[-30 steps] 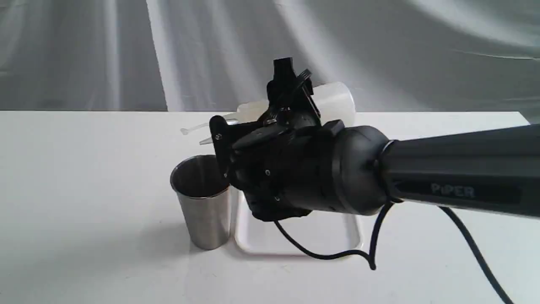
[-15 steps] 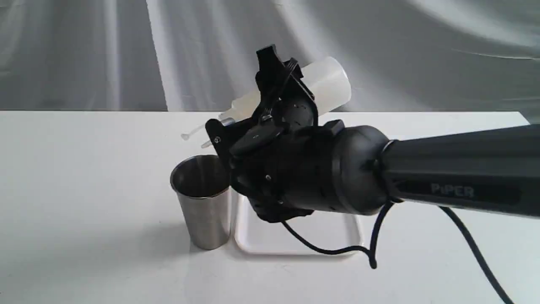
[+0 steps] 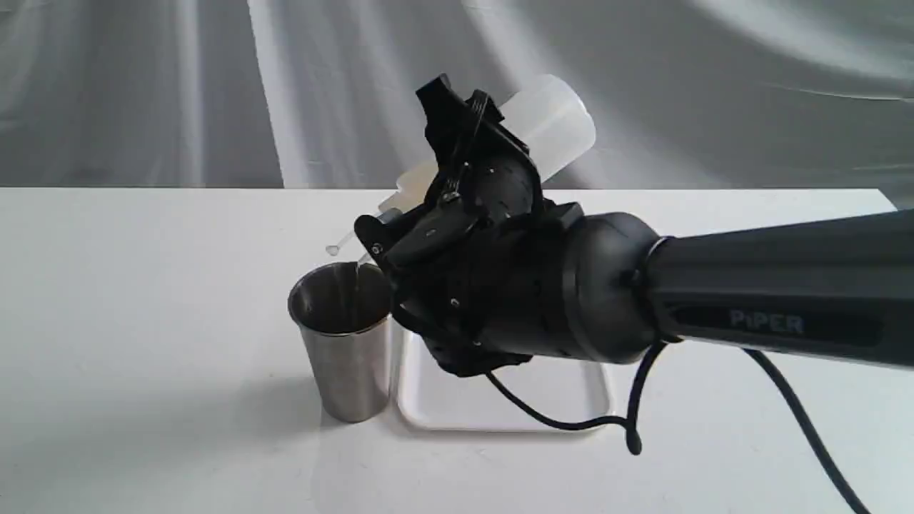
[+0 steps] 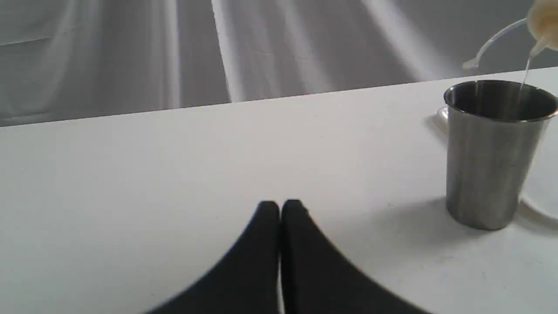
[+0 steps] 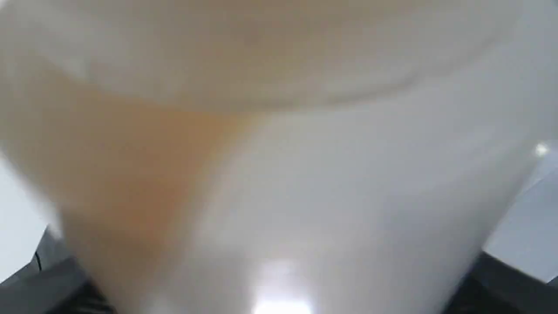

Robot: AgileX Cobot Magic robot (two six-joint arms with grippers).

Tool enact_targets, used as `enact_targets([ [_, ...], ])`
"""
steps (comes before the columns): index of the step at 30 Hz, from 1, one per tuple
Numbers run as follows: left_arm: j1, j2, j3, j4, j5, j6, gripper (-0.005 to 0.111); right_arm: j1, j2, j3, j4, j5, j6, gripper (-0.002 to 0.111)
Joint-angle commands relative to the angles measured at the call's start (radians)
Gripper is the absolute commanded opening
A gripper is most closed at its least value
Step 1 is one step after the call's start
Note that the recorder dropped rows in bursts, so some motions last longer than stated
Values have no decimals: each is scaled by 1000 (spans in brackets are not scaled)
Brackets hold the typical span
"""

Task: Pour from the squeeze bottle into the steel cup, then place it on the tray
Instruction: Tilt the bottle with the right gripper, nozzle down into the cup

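Observation:
My right gripper (image 3: 464, 153) is shut on the squeeze bottle (image 3: 553, 125), which is tilted with its base high and its nozzle down to the left, over the steel cup (image 3: 346, 343). A thin stream falls from the nozzle into the cup (image 4: 495, 152). The bottle (image 5: 279, 157) fills the right wrist view, amber liquid at one side. The white tray (image 3: 564, 400) lies just right of the cup, partly under my right wrist. My left gripper (image 4: 280, 209) is shut and empty, high over the table, well away from the cup.
A white table (image 3: 143, 285) carries everything, with a grey draped backdrop (image 3: 214, 86) behind. The right arm's black cable (image 3: 628, 421) hangs over the tray's near right corner.
The right gripper has rolled further, lifting the bottle's base and dropping its nozzle toward the cup. A stream now runs into the cup. Cup and tray have stayed put.

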Motion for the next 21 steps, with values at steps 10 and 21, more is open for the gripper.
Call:
enact_targets([
  [10, -6, -3, 4, -1, -7, -1, 0, 0, -10, -12, -76, 25, -9, 14],
  [21, -6, -3, 4, -1, -7, -3, 0, 0, -10, -12, -76, 25, -81, 14],
])
